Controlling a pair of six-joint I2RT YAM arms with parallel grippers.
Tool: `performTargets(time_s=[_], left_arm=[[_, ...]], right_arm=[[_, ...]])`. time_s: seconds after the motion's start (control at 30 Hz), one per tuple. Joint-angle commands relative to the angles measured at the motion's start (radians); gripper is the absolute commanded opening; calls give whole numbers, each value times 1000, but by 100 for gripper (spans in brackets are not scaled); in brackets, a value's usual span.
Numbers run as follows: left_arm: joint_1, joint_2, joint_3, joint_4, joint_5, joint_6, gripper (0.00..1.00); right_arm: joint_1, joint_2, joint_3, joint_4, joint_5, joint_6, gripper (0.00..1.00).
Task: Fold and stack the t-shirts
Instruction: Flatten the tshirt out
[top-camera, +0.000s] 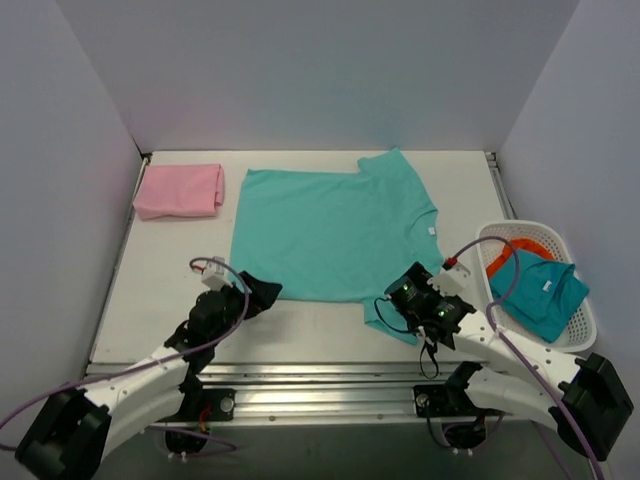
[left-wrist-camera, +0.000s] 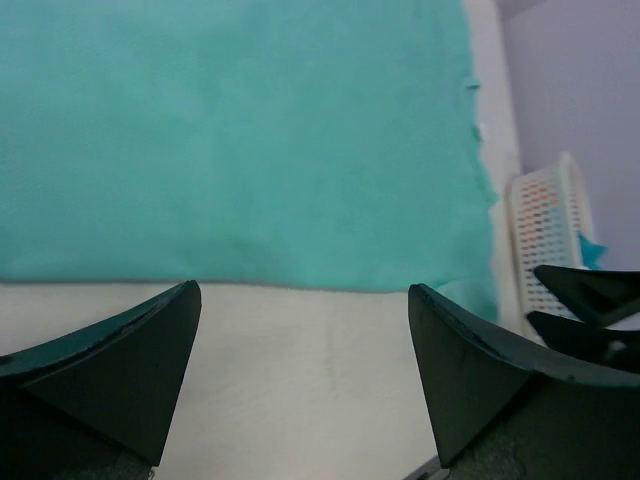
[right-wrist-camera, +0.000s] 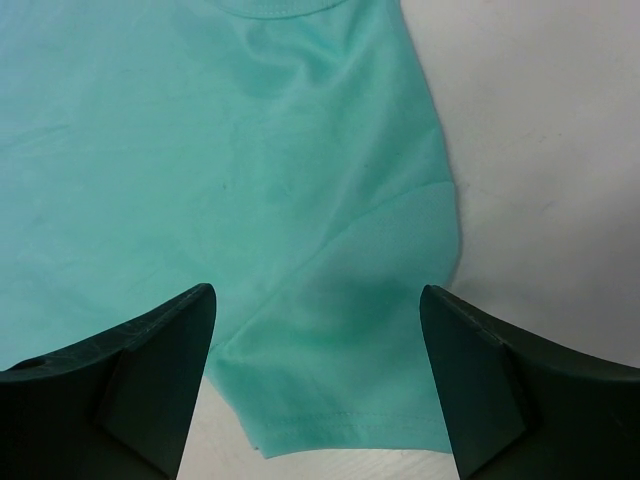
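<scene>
- Nearest the lens, the black two-finger left gripper stands with its jaws spread wide and nothing between them, at the near left corner of a light turquoise-green short-sleeved cloth t-shirt.
- Its wrist view shows the fingertips just short of the shirt's near edge.
- Equally wide apart and empty, the right gripper is poised at the shirt's near sleeve, which lies between its fingers in the wrist view.
- Spread flat mid-table, the green shirt has its neck and small white label to the right.
- Far left on the white table, a folded pale pink t-shirt lies well apart.
- At right, a white plastic lattice basket holds a teal garment and something orange.
</scene>
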Motion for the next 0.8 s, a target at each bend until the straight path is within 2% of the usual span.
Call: performTargets(time_s=[0.0, 0.07, 0.13, 0.17, 0.2, 0.23, 0.27, 0.3, 0.37, 0.53, 0.63, 0.73, 0.77], left_arm=[[6, 81, 100, 371, 153, -9, 94], [7, 203, 83, 497, 157, -43, 94], [18, 294, 109, 551, 216, 19, 94], [18, 288, 156, 214, 188, 6, 94], [-36, 271, 301, -9, -22, 1, 95], [-80, 259, 381, -241, -163, -27, 98], [-107, 265, 446, -574, -276, -63, 98], [-115, 268, 509, -664, -356, -96, 99], [-111, 242, 525, -845, -384, -193, 99], [-109, 118, 517, -1016, -436, -313, 99], [-100, 113, 529, -1098, -453, -336, 99], [-60, 147, 496, -1021, -400, -322, 100], [-45, 159, 453, -936, -357, -315, 94]], right_arm=[[-1, 27, 64, 22, 43, -67, 78], [2, 39, 67, 42, 47, -77, 77], [5, 41, 67, 45, 49, -80, 77], [7, 38, 65, 41, 47, -78, 77], [7, 38, 70, 36, 46, -83, 77], [7, 38, 74, 25, 43, -90, 77], [7, 36, 79, 13, 44, -91, 77], [10, 35, 90, -2, 50, -89, 77], [8, 41, 105, -51, 59, -74, 77], [18, 61, 203, -229, 95, 4, 79], [21, 59, 222, -272, 90, 12, 80], [19, 52, 211, -239, 55, -9, 80], [21, 46, 200, -222, 43, -20, 80]])
